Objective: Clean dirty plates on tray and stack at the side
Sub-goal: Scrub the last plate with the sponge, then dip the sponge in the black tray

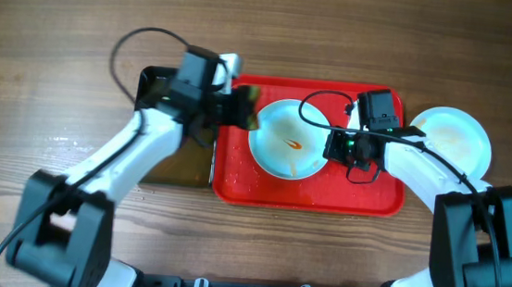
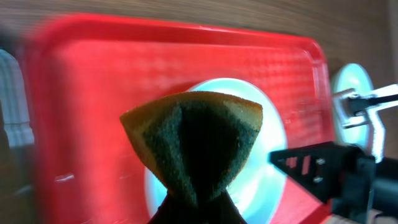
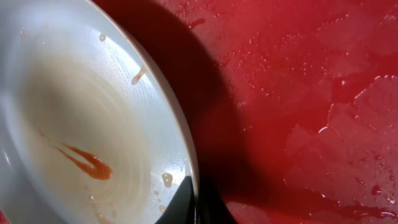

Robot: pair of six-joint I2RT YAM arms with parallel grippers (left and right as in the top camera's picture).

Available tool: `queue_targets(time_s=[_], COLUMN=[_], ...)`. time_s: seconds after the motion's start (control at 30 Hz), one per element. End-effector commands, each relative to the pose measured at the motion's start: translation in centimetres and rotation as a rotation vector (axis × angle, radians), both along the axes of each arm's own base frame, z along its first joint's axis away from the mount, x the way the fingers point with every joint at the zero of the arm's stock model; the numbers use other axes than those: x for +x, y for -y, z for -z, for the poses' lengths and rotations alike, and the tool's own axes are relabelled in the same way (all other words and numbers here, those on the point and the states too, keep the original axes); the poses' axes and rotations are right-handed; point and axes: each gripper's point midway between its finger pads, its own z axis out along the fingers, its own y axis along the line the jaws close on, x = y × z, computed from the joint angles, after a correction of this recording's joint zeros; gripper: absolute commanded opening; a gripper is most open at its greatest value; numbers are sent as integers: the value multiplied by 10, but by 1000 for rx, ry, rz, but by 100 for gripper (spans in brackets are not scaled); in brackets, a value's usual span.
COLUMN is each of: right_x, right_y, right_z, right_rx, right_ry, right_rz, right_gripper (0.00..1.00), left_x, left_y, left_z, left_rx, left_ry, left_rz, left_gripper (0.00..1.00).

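A pale plate [image 1: 286, 139] with an orange sauce mark lies on the red tray [image 1: 363, 195]. My right gripper [image 1: 335, 147] is shut on its right rim; the right wrist view shows one finger on each side of the rim [image 3: 194, 200], with the sauce streak [image 3: 87, 163] inside the plate [image 3: 74, 106]. My left gripper [image 1: 231, 109] is shut on a yellow-green sponge [image 2: 194, 140], held just over the plate's left edge [image 2: 264, 118]. A second plate [image 1: 453, 138] with a faint orange smear lies on the table right of the tray. Only two plates show.
A black basin [image 1: 154, 83] of brownish water stands against the tray's left side, mostly under my left arm. The tray floor [image 3: 298, 93] is wet with drops. The right arm [image 2: 329, 168] shows in the left wrist view.
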Motion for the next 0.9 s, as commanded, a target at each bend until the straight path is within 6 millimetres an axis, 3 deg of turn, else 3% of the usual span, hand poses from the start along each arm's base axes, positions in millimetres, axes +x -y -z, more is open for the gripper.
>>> queue_targets(time_s=[0.0, 0.17, 0.33, 0.47, 0.57, 0.7, 0.77, 0.8, 0.87], right_x=[-7, -7, -7, -7, -7, -7, -7, -7, -6], right_y=[1, 1, 1, 1, 1, 1, 1, 1, 0], right_z=[8, 8, 8, 8, 8, 8, 8, 8, 8], right_rx=[-23, -23, -23, -24, -24, -24, -24, -23, -23], right_ry=[-19, -19, -20, -19, -19, -19, -19, -18, -14], right_rz=[-28, -28, -28, -28, -28, -27, -27, -28, -27], right_gripper=[4, 4, 4, 4, 4, 5, 16, 19, 19], left_x=[-14, -31, -44, -30, -30, -20, -18, -19, -17], left_y=[55, 122, 143, 110, 61, 40, 34, 24, -15], left_z=[26, 50, 82, 101, 110, 61, 28, 7, -2], left_rx=[-151, -337, -341, -237, -76, -40, -47, -39, 61], left_ry=[-155, -258, -327, -301, -315, -173, -90, -41, -31], left_rz=[25, 123, 116, 67, 34, 78, 109, 122, 33], left_gripper=[4, 4, 4, 4, 4, 4, 4, 4, 4])
